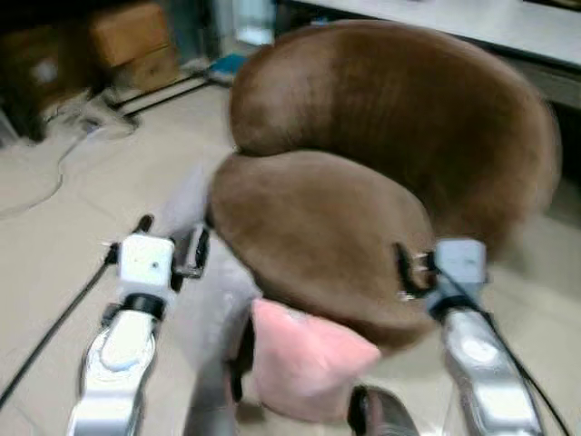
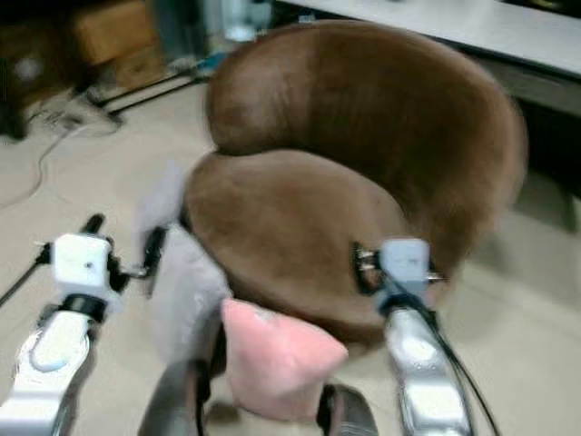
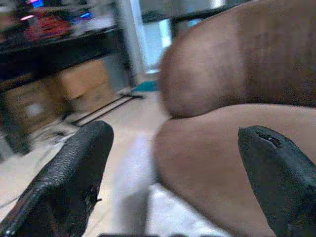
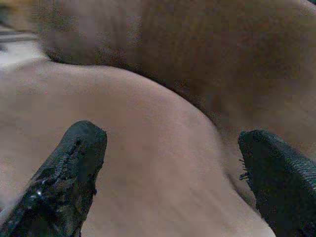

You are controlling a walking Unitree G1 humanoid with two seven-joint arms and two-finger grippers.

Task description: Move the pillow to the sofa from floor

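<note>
Left wrist view frames the left gripper point(image 3: 175, 173) with its two black fingers spread wide, nothing being held between them; past the gap the front edge of the brown sofa point(image 3: 237, 113) seat and a pale grey-white surface are seen. In the right wrist view the right gripper point(image 4: 197, 177) is likewise spread wide and empty, its fingers point(image 4: 64, 182) hovering just above the brown seat cushion; whether the tips touch the fabric cannot be told. From the left eye view the round, plush sofa point(image 1: 363, 154) is spread across the centre and upper right of the frame, with the silver left arm point(image 1: 123, 354) at lower left and the right arm point(image 1: 477, 363) at lower right, both wrists raised near the seat's front edge. The pink pillow point(image 1: 304, 359) is seen at the bottom centre, below the seat's front edge and between the two arms, beside a blurred grey-white shape that is hard to identify. Cardboard boxes point(image 1: 132, 41) and cables point(image 1: 54, 173) on the pale floor point(image 1: 54, 227) are seen at upper left, softened by blur.
</note>
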